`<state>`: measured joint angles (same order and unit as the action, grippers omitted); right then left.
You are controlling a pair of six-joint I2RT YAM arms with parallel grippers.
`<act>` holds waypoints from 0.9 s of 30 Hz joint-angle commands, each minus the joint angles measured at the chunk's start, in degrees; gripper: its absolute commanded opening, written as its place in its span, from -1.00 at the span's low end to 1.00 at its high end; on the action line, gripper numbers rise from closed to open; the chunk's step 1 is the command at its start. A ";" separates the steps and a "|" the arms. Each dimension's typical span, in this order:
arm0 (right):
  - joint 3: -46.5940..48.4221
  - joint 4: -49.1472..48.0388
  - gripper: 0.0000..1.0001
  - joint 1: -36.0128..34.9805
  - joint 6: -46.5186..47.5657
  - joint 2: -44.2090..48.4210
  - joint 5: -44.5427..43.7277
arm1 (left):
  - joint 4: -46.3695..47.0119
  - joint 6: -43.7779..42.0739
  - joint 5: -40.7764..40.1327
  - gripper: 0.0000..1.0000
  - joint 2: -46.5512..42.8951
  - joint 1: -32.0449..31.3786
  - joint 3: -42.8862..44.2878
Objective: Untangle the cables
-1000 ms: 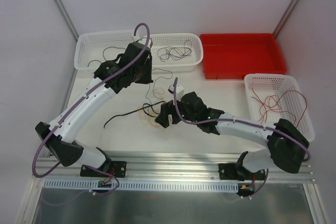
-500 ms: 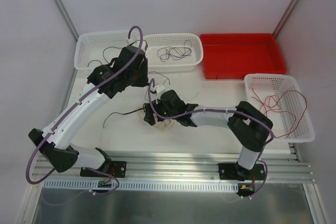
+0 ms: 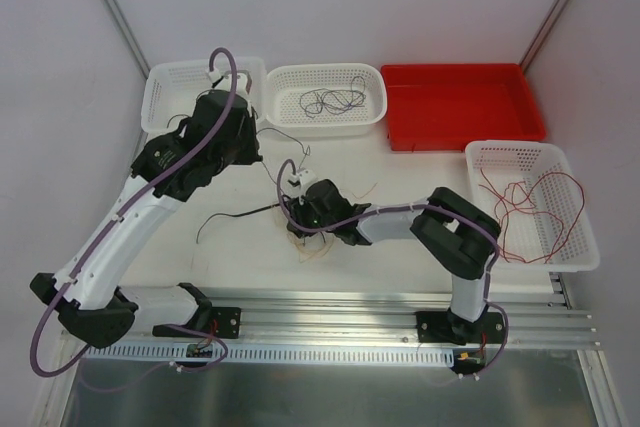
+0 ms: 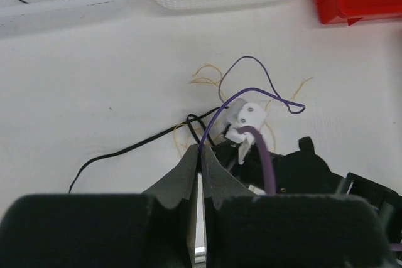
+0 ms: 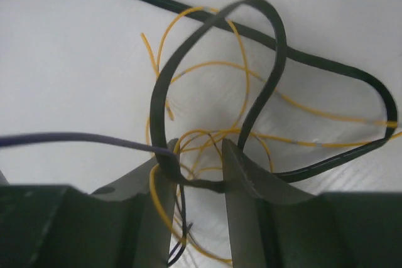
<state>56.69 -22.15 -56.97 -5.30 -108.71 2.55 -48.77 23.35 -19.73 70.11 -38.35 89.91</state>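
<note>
At far left a white basket (image 3: 165,77) holds a few thin black strands. The left pincer (image 4: 200,150) hangs high over the worktop (image 3: 420,172), its jaws pressed together on a purple wire (image 4: 257,90) that rises from the tips and runs right toward the tangle.

The middle basket (image 3: 325,69) holds a loose coil of purple-grey wires (image 3: 330,102).

The cables lie knotted on the worktop in front of that basket. A black cable (image 3: 235,217) trails left from the knot, and yellow strands (image 5: 207,64) loop through it.

The right pincer (image 5: 200,152) is down on this knot. Its jaws stand part-way apart, one on each side of a bend of the black cable, with yellow strands between them. I cannot tell whether they pinch it.

To the right sits a red tray (image 3: 460,97). Beyond it, at the right edge, another white basket (image 3: 510,147) holds red wires (image 3: 530,202).
</note>
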 commanded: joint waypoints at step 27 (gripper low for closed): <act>-22.77 21.59 0.56 15.05 1.52 44.18 -0.97 | -1.41 -11.66 6.71 -1.00 8.81 22.35 21.17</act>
<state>30.94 -6.76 -41.87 -5.48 -69.56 -0.56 -51.29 14.09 -16.38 78.15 -16.38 106.80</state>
